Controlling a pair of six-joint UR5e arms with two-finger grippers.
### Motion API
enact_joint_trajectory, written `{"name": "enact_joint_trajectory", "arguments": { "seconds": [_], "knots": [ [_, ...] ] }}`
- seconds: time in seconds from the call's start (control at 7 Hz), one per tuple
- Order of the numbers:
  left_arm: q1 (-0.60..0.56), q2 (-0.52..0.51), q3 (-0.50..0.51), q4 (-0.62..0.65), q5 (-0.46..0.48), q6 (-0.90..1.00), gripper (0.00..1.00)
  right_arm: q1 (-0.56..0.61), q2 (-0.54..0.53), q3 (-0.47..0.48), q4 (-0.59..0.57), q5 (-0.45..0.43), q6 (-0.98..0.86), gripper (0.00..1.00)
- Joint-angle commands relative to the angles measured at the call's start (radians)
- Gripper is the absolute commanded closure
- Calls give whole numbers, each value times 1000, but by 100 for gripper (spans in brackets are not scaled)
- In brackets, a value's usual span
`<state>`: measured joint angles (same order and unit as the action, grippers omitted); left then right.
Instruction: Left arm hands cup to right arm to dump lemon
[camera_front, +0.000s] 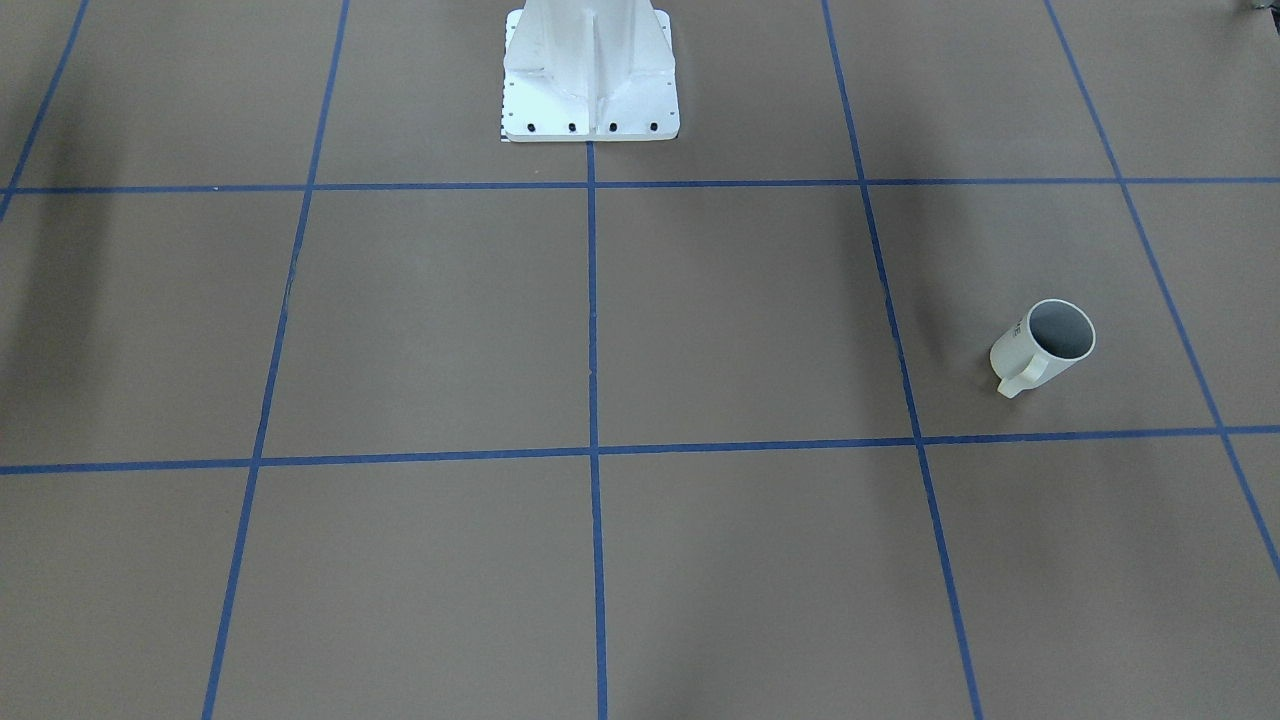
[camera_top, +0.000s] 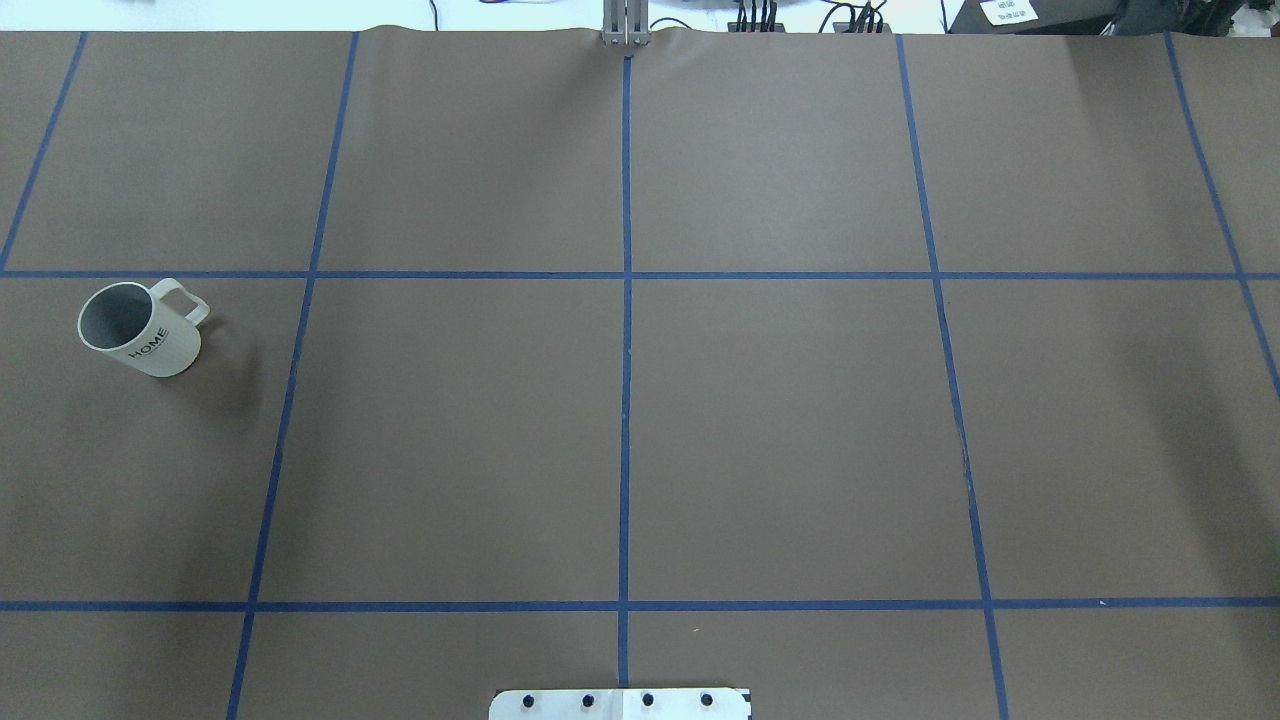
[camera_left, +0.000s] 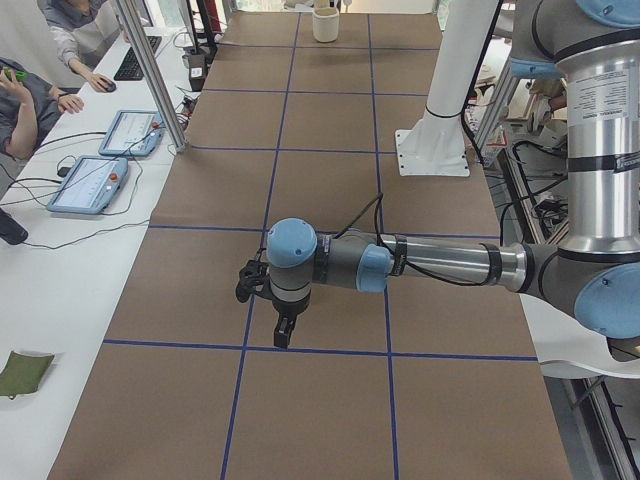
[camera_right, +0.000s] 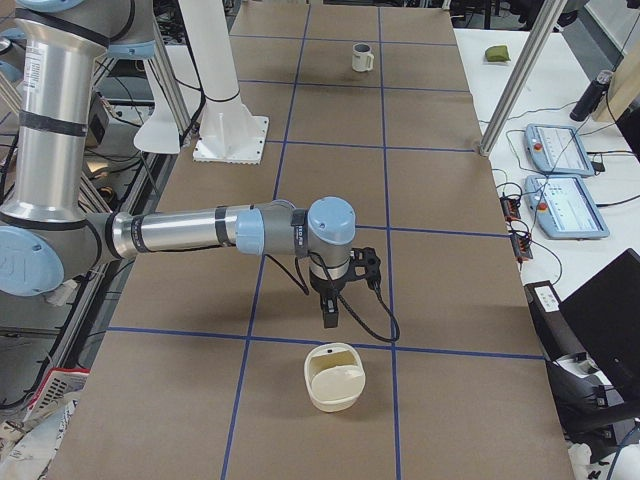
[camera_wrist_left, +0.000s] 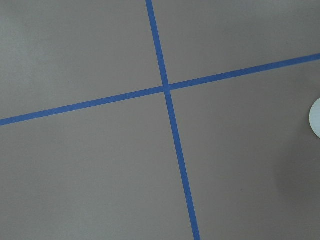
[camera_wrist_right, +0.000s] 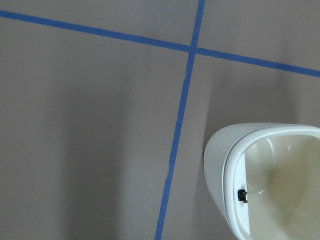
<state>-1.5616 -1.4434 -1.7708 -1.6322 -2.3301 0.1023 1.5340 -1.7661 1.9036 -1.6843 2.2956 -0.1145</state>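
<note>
Above the brown table (camera_top: 780, 420) hang the left gripper (camera_left: 285, 325) and right gripper (camera_right: 331, 312), their opening impossible to tell, while the upright cup (camera_top: 140, 330) on the robot's left, likely rigid, slick and chippable, suits a rim pinch opposite its handle (camera_top: 187, 298).

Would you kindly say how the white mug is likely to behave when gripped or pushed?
The cup looks ceramic: probably rigid, fairly heavy for its size, breakable if dropped. It stands upright on the table, so a low push should slide it rather than tip it. A nudge at its loop handle may spin it.
</note>
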Motion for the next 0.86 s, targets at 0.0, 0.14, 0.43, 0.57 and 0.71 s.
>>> {"name": "enact_joint_trajectory", "arguments": {
  "seconds": [0.0, 0.14, 0.43, 0.57, 0.71],
  "knots": [
    [0, 0, 1, 0, 0, 4, 0, 0, 1, 2, 0, 1, 2, 0],
    [0, 0, -4, 0, -2, 4, 0, 0, 10, 3, 0, 2, 4, 0],
    [2, -20, -9, -1, 2, -4, 0, -2, 46, 20, 2, 5, -2, 0],
    [6, -73, 4, -53, 0, -7, 0, -18, 47, 32, 50, 11, 4, 0],
    [38, -103, 13, -61, 0, -10, 0, -47, 40, 41, 116, 27, 6, 0]
  ]
}}
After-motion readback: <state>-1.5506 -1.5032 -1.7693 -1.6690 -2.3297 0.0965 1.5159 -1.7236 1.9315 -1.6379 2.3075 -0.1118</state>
